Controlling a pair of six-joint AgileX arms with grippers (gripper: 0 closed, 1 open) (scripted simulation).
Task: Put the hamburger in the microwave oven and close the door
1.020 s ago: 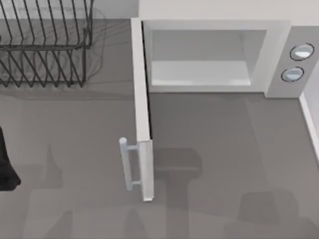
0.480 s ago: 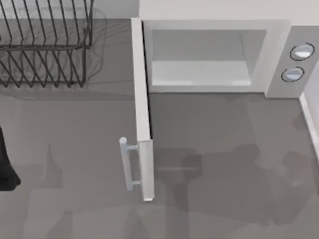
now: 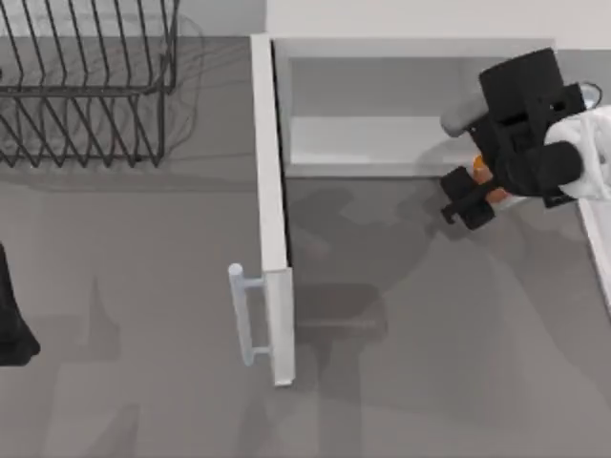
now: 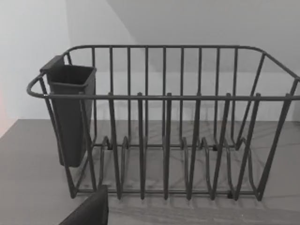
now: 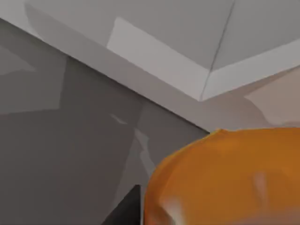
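My right gripper hangs in front of the right end of the microwave oven's open cavity, shut on the hamburger, whose orange bun peeks out between the black fingers. In the right wrist view the orange bun sits close up, with the pale cavity floor beyond it. The door stands wide open, swung out toward the table's front, its tubular handle on the left face. My left arm is parked at the left edge.
A black wire dish rack stands at the back left; the left wrist view shows this dish rack with a dark cup hung on its side. Bare grey table lies in front of the microwave.
My right arm has come into the top view from the right, carrying the hamburger to the front of the microwave's right side. The door and left arm have not moved.
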